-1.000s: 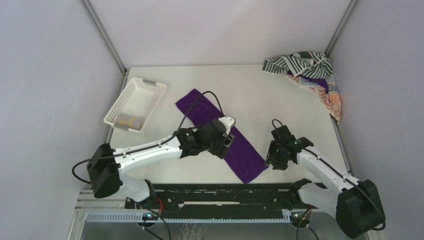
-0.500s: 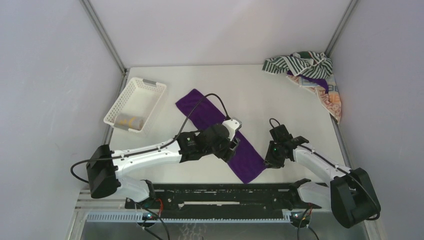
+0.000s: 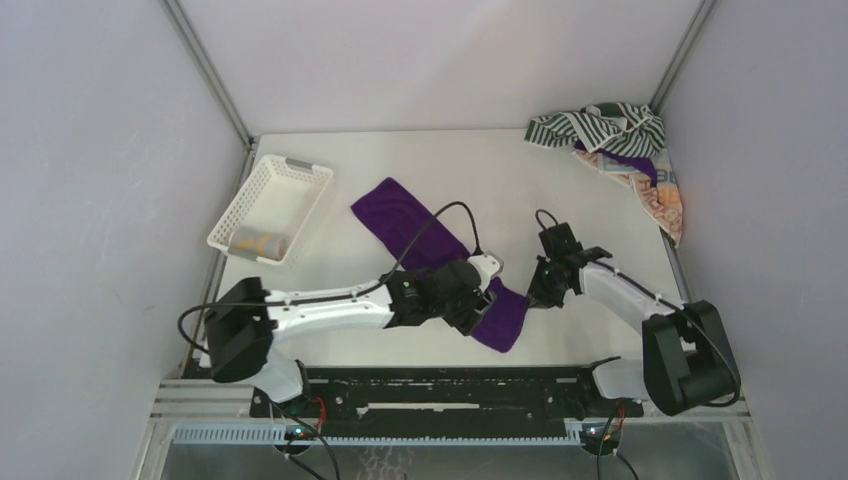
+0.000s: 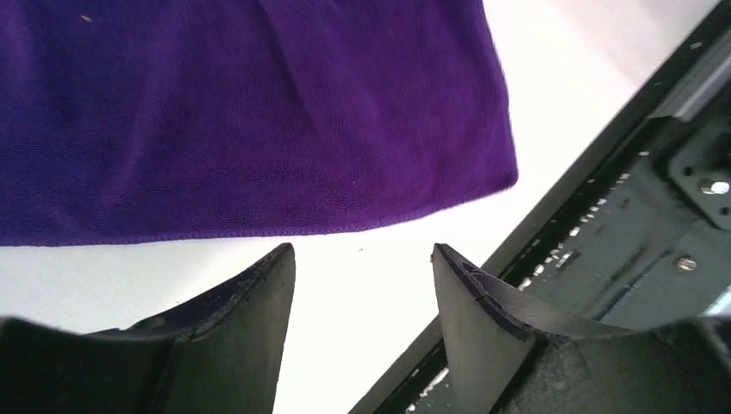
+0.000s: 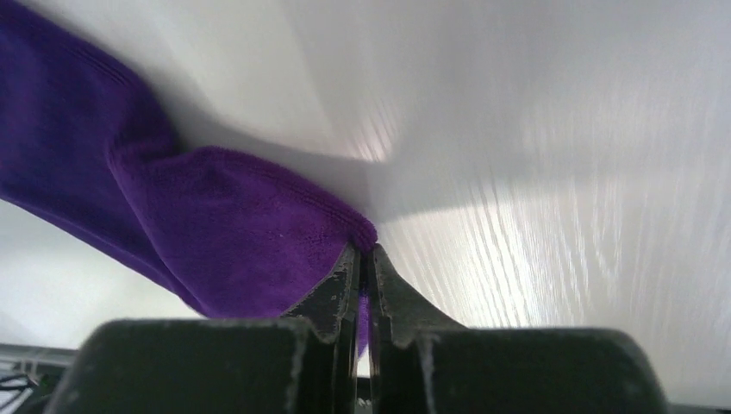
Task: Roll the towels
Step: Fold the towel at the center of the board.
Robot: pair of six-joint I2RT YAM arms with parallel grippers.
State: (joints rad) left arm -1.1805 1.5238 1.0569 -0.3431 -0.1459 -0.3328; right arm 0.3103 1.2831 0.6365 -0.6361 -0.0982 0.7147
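While pinched shut on a corner of the purple towel (image 5: 233, 233), right gripper (image 5: 362, 259) near the wide-spread left gripper (image 4: 362, 254).

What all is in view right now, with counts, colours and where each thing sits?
purple towels: two, purple, one lying diagonally mid-table, near end bunched, the other in the pile in the far right corner.
striped towel: one, green and white, crumpled in the far right corner.
patterned towel: one, orange-beige, along the right edge, partly under the striped one.
basket: one, white lattice, far left of the table.
yellow towel: one, yellow with white, rolled up in the basket's near end.
table: one, white.
left fingers: two, black, open, just off the purple towel's near edge.
right fingers: two, black, shut on the purple towel's corner.
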